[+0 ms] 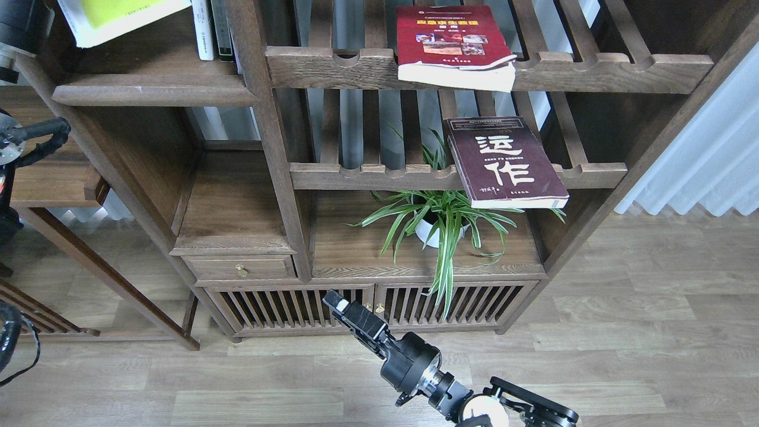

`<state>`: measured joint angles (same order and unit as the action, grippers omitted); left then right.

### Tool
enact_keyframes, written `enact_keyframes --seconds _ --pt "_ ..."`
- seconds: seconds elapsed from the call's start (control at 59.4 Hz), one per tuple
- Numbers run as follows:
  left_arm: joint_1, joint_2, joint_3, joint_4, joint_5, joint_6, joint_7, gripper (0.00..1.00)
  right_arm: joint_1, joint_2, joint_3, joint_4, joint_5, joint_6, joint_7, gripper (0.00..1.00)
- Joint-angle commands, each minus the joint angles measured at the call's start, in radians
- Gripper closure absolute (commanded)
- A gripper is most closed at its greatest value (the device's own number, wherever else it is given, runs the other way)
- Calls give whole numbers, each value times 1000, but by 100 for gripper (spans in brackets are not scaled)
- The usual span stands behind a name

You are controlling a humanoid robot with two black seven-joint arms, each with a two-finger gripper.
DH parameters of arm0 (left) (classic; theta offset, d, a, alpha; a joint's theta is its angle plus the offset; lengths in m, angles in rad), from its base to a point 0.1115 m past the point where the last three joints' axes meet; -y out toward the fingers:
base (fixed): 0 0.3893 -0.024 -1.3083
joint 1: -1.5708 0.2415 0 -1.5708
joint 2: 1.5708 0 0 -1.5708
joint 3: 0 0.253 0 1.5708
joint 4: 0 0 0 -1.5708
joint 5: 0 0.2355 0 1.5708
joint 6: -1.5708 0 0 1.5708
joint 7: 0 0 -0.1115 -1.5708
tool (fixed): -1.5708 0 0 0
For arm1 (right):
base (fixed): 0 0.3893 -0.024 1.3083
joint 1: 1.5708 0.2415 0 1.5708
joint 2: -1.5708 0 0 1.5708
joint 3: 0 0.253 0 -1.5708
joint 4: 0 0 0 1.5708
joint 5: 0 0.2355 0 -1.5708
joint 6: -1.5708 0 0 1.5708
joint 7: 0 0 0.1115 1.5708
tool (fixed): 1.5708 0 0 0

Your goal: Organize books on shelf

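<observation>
The yellow-green book (118,18) is tilted over the solid walnut shelf (154,89) at the top left, its lower left corner sticking out past the shelf's edge. A black part of my left arm (21,26) is right beside that corner; its fingers do not show. The red book (453,44) lies flat on the upper slatted rack, overhanging its front rail. The dark maroon book (504,163) lies on the lower slatted rack, also overhanging. My right gripper (337,301) is low in front of the cabinet doors, far from the books, holding nothing; its fingers cannot be told apart.
A thin white volume (203,29) and a dark-spined one (222,29) stand upright on the shelf next to the post. A potted spider plant (439,219) sits under the maroon book. A drawer (240,268), slatted cabinet doors, a white curtain (711,148) and wood floor.
</observation>
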<state>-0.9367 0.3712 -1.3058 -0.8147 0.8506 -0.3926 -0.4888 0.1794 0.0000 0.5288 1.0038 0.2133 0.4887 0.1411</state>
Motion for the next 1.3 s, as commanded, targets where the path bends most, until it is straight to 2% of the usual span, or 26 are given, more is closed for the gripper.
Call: enact_keyframes --seconds 0.0,0.236,0.354,0.573,0.741,0.994,1.281 --pt "-5 2 20 0 25 95 0 99 0 0 0 4 0 0 0 25" --pt "-17 2 54 46 27 172 0 99 -3 0 -1 9 -2 0 0 25" --pt "-69 -6 105 88 27 216 0 99 -11 0 -1 9 -9 0 0 25" --pt "-117 -8 155 180 27 221 0 99 -21 0 -1 16 -14 0 0 25" --pt "-120 -20 158 190 27 221 0 99 -28 0 -1 21 -15 0 0 25" --pt "-166 -83 158 270 27 221 0 99 -29 0 0 21 -17 0 0 25" --pt "-169 -86 181 313 25 218 0 99 -40 0 0 21 -17 0 0 26"
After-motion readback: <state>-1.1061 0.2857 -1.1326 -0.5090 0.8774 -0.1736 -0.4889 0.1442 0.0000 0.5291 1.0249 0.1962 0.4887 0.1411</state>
